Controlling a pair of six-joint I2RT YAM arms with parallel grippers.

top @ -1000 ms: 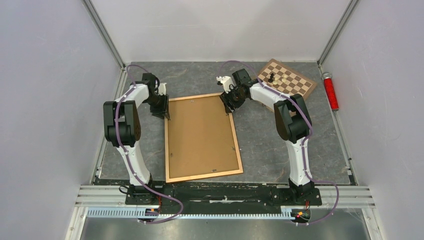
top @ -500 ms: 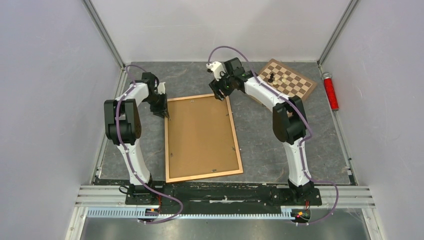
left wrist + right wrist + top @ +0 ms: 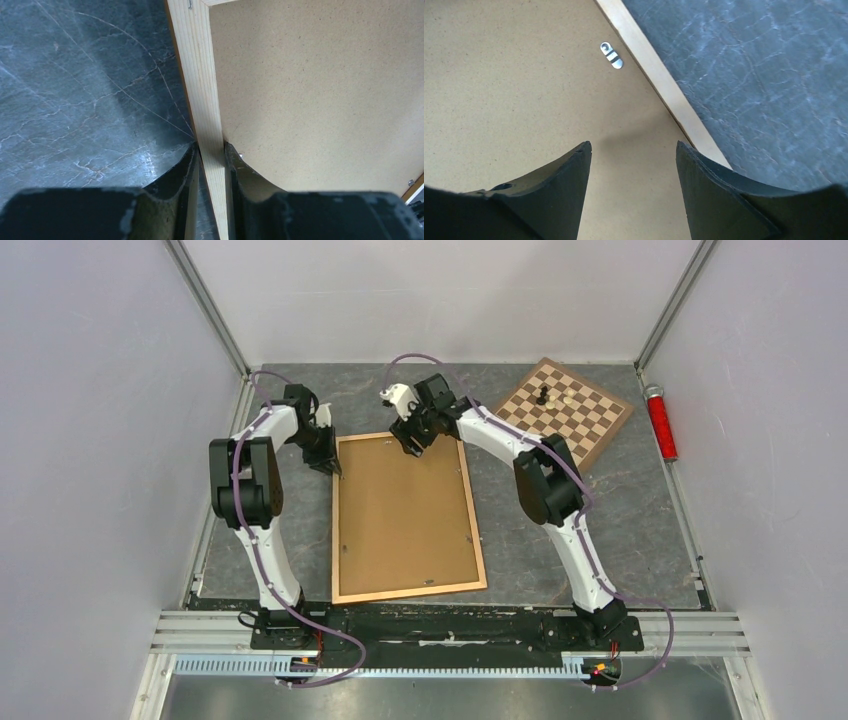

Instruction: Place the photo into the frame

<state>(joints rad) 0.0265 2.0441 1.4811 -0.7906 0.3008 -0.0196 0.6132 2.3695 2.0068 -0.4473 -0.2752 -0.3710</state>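
Observation:
The frame (image 3: 476, 530) lies flat on the dark table, back side up, with a plain brown backing board (image 3: 405, 515) filling it. My left gripper (image 3: 334, 468) is shut on the frame's left rail (image 3: 200, 75) near the far left corner, one finger outside on the table side and one inside on the board (image 3: 310, 90). My right gripper (image 3: 410, 447) hangs open over the board (image 3: 514, 90) near the frame's far rail (image 3: 659, 75), with nothing between its fingers. The photo is hidden or out of view.
A small metal tab (image 3: 611, 55) sits on the board beside the rail. A chessboard (image 3: 590, 425) with a few pieces (image 3: 545, 395) lies at the back right. A red cylinder (image 3: 658, 422) lies along the right wall. Pale walls enclose three sides.
My right arm swung left from the frame's far right corner to above the far rail's middle, its jaws wider. The left jaws narrowed onto the left rail.

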